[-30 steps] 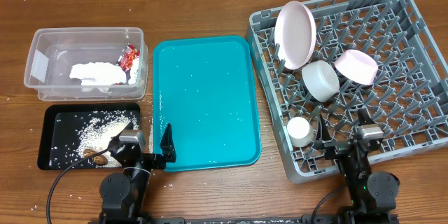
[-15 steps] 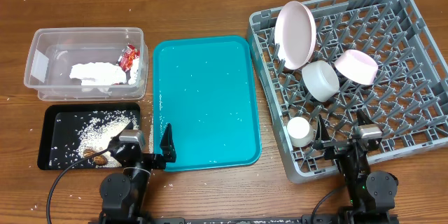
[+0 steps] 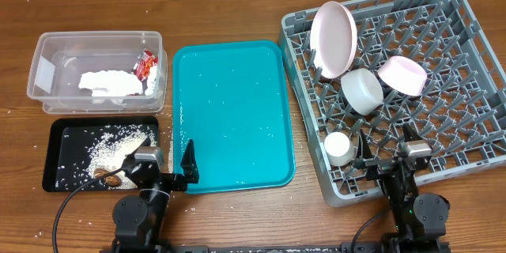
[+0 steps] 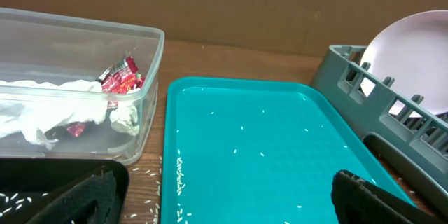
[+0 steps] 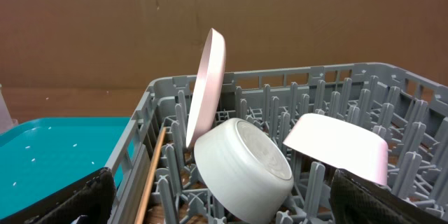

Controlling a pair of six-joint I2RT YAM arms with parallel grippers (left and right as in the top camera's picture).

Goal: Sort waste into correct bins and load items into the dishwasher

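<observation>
The clear tub (image 3: pixel 47 47) holds the white napkin (image 3: pixel 107 83) and the red wrapper (image 3: pixel 145 65). The black tray (image 3: pixel 59 130) holds rice (image 3: pixel 107 146) and brown scraps (image 3: pixel 107 178). The grey rack (image 3: pixel 458 39) holds the plate (image 3: pixel 332 38) on edge, the white bowl (image 3: pixel 361 91), the pink bowl (image 3: pixel 403 75) and the cup (image 3: pixel 338 148). A chopstick (image 5: pixel 150 175) lies in the rack's left side. My left gripper (image 3: pixel 166 170) is open and empty at the near edge, between the black tray and the teal tray. My right gripper (image 3: pixel 387 158) is open and empty over the rack's near edge.
The teal tray (image 3: pixel 233 111) lies between the tub and the rack, with a few rice grains on it (image 4: pixel 238 150). Some grains lie on the wood beside its left edge (image 4: pixel 150 175). The tub wall (image 4: pixel 150 77) stands beyond my left gripper.
</observation>
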